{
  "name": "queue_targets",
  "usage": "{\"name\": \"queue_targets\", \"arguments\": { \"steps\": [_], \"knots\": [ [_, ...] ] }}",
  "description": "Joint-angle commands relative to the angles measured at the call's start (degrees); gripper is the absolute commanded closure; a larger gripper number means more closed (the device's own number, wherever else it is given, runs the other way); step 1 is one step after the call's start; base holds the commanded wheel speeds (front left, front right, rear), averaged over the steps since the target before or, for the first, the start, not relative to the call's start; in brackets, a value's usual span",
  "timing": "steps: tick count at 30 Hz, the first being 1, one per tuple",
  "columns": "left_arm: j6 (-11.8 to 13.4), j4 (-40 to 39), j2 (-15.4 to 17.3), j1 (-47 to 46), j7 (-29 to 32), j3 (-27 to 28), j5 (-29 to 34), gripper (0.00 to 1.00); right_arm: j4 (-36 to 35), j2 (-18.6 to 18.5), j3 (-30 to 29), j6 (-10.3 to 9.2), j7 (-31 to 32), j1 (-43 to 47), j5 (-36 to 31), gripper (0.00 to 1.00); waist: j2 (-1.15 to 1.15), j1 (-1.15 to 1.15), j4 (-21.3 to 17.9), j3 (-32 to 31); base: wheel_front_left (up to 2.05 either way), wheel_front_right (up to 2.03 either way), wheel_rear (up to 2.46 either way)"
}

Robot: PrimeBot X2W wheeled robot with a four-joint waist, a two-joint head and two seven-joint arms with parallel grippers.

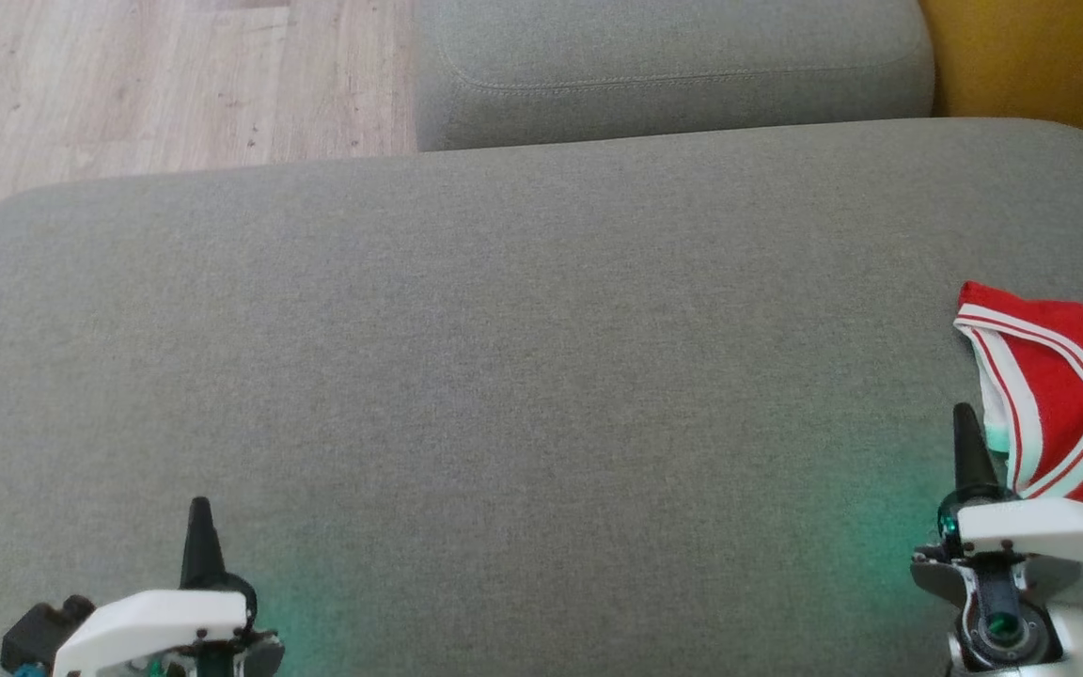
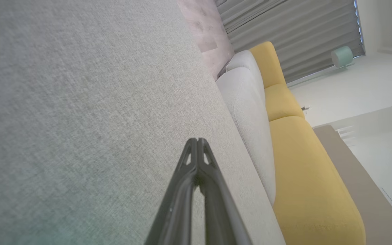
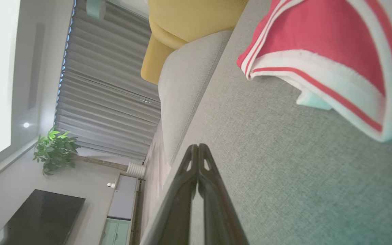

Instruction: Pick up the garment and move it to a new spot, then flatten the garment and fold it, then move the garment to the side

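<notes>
- The work surface was a broad grey fabric cushion [image 1: 541, 376]. A second grey cushion [image 1: 673, 66] lay beyond it, with wood floor [image 1: 128, 85] at the far left.
- The room held a yellow sofa [image 2: 305, 170], grey pleated curtains [image 2: 301, 30] and a potted plant [image 3: 54, 149].
- The left gripper [image 1: 198, 508] had its fingers pressed together, empty, over bare cushion.
- The right gripper [image 1: 965, 418] likewise had its fingers together and held nothing.
- The garment [image 1: 1059, 395], red with white-and-red trim, lay on the cushion just right of the right gripper and slightly ahead of its tips, apart from them. It was well away from the left gripper.
</notes>
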Motion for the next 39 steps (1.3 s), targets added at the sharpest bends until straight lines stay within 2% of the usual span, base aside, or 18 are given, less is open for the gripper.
{"name": "queue_targets", "arguments": {
  "steps": [1,39],
  "knots": [
    [-0.49,-2.35,0.24,-3.19,0.55,2.14,-1.70,1.00,-2.81,-0.23,0.48,-0.03,0.54,-1.42,1.89,1.00,0.00,0.00,0.01,-0.03,0.00,0.00,0.00],
    [-2.86,-5.73,0.31,-4.76,6.47,6.14,-24.18,1.00,-9.81,-0.28,-1.92,-0.04,6.44,-0.02,26.09,1.00,0.00,0.00,0.26,-0.75,0.00,0.00,0.00]
  ]
}}
